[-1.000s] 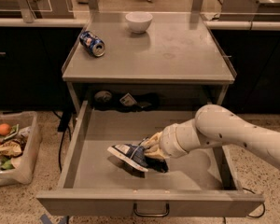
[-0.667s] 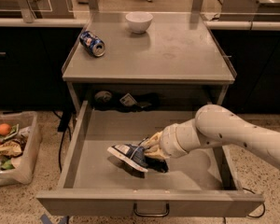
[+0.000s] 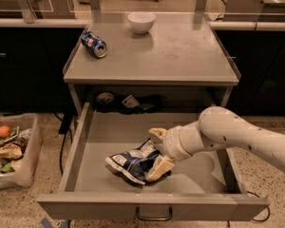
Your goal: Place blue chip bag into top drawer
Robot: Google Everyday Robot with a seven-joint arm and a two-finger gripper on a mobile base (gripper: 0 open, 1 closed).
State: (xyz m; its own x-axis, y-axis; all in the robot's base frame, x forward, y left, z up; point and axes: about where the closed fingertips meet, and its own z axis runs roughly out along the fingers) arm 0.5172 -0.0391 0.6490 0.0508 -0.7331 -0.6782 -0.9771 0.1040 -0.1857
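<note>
The blue chip bag [image 3: 132, 161] lies crumpled on the flat bottom of the top drawer [image 3: 92, 144], near its front middle. The drawer is pulled fully out, with its dark wire handle [image 3: 154, 216] on the front. My gripper [image 3: 159, 150] reaches in from the right, low inside the drawer at the bag's right end. Its two pale fingers stand apart, one [image 3: 157, 133] above the bag's far edge and one [image 3: 160, 167] resting at the bag's near right corner. The gripper looks open, with the bag's right end lying between the fingers.
On the table top above stand a white bowl [image 3: 141, 22] and a crushed blue soda can [image 3: 94, 44]. Dark items [image 3: 128, 102] lie on the shelf behind the drawer. A clear bin [image 3: 9, 148] with food scraps sits on the floor at the left.
The fingers have spread wider apart around the bag's right end. The bag stays in the same spot on the drawer bottom. The arm has hardly moved.
</note>
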